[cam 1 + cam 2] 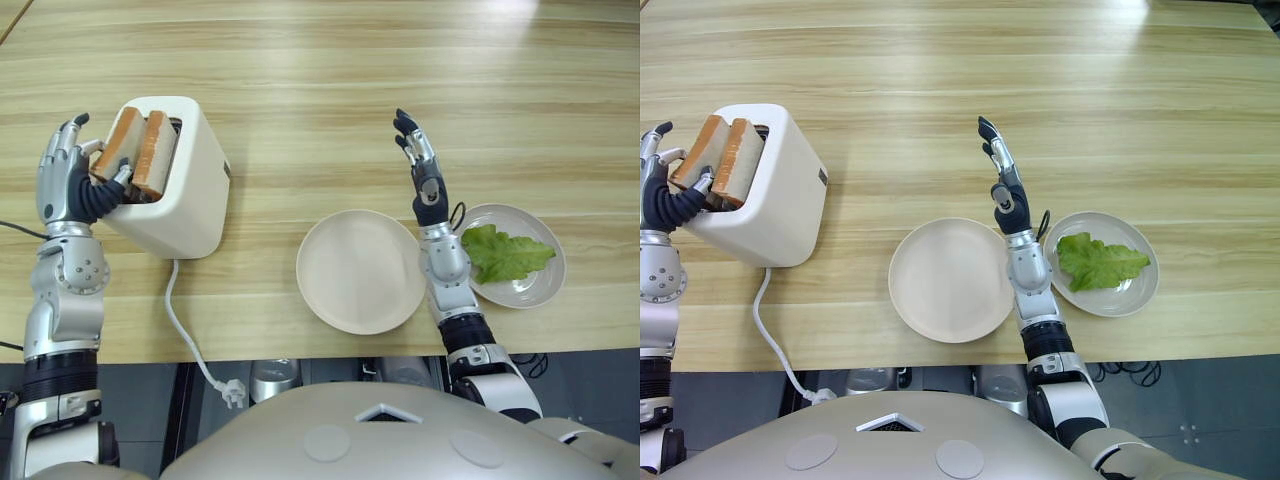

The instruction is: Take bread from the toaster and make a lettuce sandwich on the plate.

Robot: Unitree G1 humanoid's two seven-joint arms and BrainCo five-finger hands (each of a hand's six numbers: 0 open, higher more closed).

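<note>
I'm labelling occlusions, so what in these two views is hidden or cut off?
Bread slices: lower parts hidden inside the toaster, both views.
Left hand: partly cut off by the left edge, right eye view.
Bowl: left rim hidden behind the forearm of the right hand, left eye view.

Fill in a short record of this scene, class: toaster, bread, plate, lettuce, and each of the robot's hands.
Toaster: white, far left, its cord unplugged
Bread: left slice and right slice, upright in the slots
Plate: empty, centre front
Lettuce: one leaf in a dish right of the plate
Left hand: fingers closed on the left slice
Right hand: open, upright between plate and dish
</note>
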